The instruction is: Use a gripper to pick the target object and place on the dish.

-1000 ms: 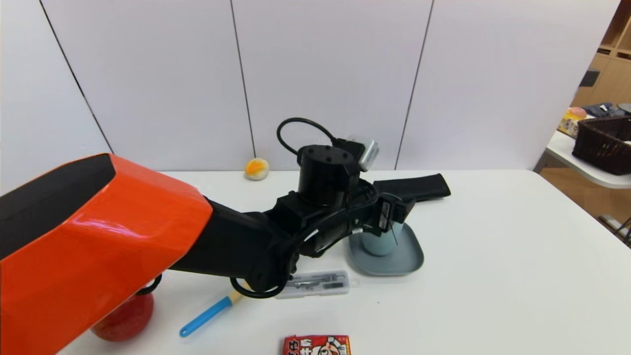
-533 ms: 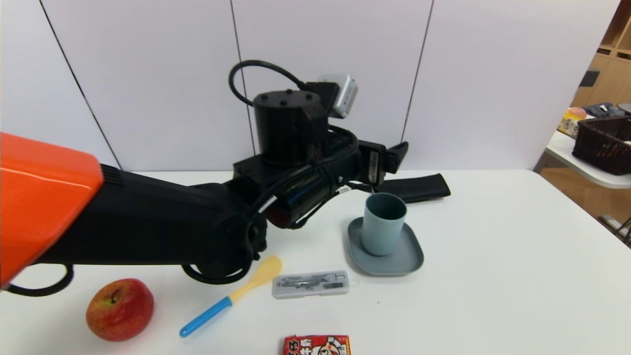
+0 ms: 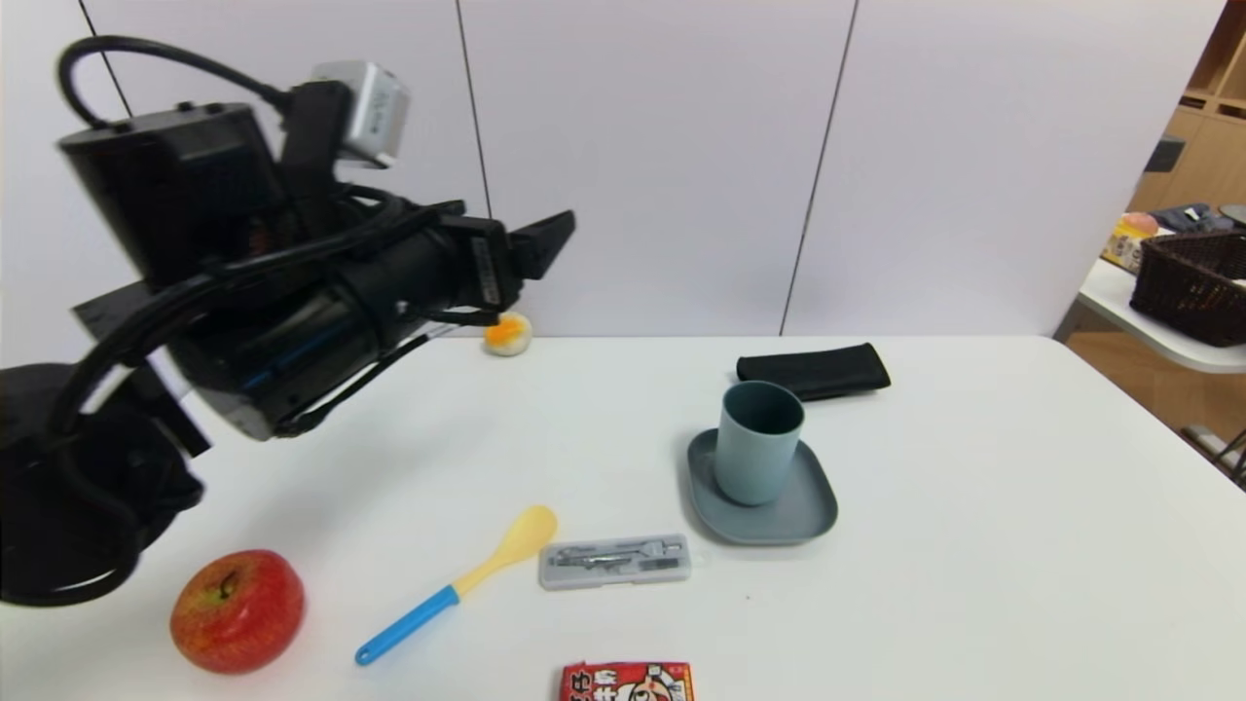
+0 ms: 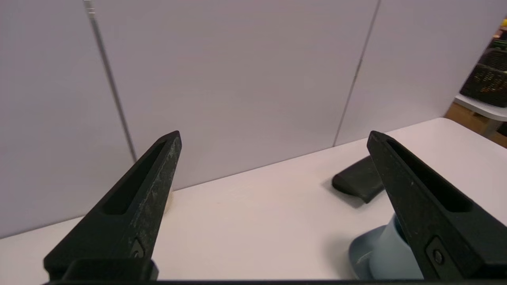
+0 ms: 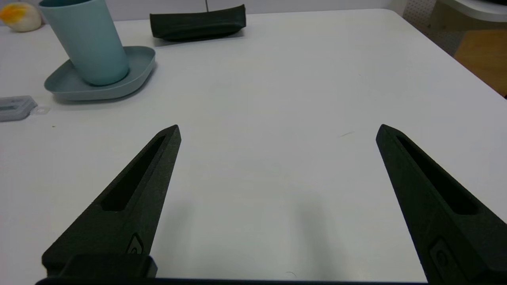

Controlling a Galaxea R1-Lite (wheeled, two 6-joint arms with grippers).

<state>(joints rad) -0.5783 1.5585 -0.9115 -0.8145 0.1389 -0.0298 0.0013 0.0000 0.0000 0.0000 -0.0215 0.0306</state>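
Observation:
The pale blue-green cup (image 3: 757, 443) stands upright on the grey-blue dish (image 3: 803, 511), right of the table's middle. My left gripper (image 3: 540, 248) hangs high in the air far to the left of the cup, open and empty. The left wrist view has its fingers spread wide (image 4: 274, 136), with the cup (image 4: 390, 253) and dish (image 4: 358, 255) partly behind one finger. My right gripper (image 5: 277, 128) is out of the head view; its own view has it open over bare table, with the cup (image 5: 89, 43) and dish (image 5: 138, 65) farther off.
A red apple (image 3: 237, 611), a blue-and-yellow spoon (image 3: 458, 584), a clear case (image 3: 615, 561) and a red packet (image 3: 626, 682) lie near the front. A black pouch (image 3: 814, 371) lies behind the dish. A yellow-white ball (image 3: 507, 333) sits by the wall.
My left gripper has moved away from the cup, risen and swung back to the left. The cup stays upright on the dish.

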